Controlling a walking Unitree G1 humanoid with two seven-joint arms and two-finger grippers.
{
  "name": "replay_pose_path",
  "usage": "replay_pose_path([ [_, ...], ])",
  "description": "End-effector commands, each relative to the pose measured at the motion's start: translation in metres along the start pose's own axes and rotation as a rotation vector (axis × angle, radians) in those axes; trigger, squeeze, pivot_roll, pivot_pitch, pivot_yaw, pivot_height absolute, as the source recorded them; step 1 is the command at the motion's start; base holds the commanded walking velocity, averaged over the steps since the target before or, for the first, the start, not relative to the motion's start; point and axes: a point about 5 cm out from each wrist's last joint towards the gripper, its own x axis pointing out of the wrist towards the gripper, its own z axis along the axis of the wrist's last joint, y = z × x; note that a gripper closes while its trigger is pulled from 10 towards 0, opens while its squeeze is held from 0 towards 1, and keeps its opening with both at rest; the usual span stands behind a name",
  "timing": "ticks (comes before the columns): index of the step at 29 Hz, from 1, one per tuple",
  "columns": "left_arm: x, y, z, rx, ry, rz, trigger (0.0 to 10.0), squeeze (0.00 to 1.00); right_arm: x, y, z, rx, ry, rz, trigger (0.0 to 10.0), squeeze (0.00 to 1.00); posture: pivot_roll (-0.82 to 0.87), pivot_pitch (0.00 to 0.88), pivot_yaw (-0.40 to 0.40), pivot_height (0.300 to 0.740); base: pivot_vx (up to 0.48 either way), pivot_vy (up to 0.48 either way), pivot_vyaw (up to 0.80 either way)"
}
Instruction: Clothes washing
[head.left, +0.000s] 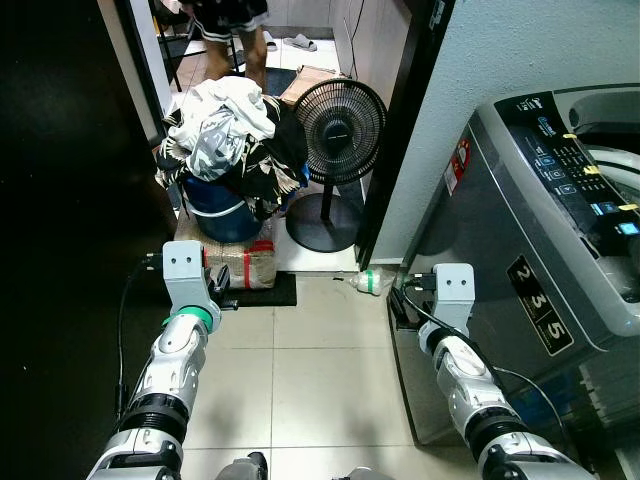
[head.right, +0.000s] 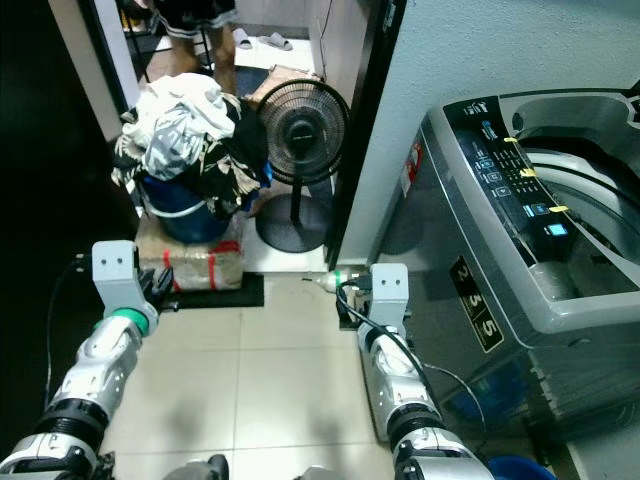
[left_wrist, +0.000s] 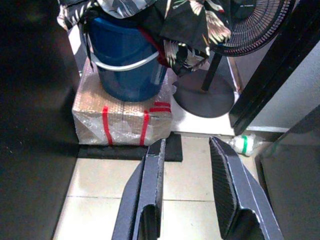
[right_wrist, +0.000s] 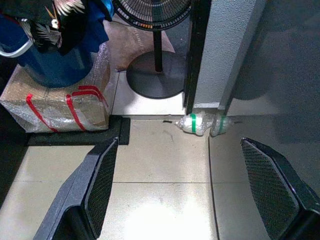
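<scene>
The heap of clothes (head.left: 232, 130) sits piled on a blue bucket (head.left: 218, 205), which stands on a wrapped box (head.left: 243, 262) at the far left, beside a standing fan (head.left: 340, 130). The left tool (left_wrist: 192, 192) points straight toward it, fingers moderately spread and empty, so the left arm is nearer. The right tool (right_wrist: 192, 187) is spread wide, empty. The washing machine (head.left: 560, 215) stands at right, lid open.
</scene>
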Motion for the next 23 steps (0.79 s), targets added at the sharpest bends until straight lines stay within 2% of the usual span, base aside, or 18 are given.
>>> replay_pose_path([
  [1, -0.001, 0.0005, -0.0064, -0.015, 0.031, 0.0, 10.0, 0.0, -0.0006, -0.0005, -0.0031, -0.004, 0.019, -0.001, 10.0, 0.0, -0.04, 0.0, -0.001, 0.74, 0.0, 0.0, 0.0],
  [23, -0.0006, 0.0008, -0.0061, -0.018, 0.032, -0.001, 10.0, 0.0, -0.0005, -0.0005, -0.0028, -0.001, 0.018, -0.005, 10.0, 0.0, -0.04, 0.0, 0.001, 0.74, 0.0, 0.0, 0.0],
])
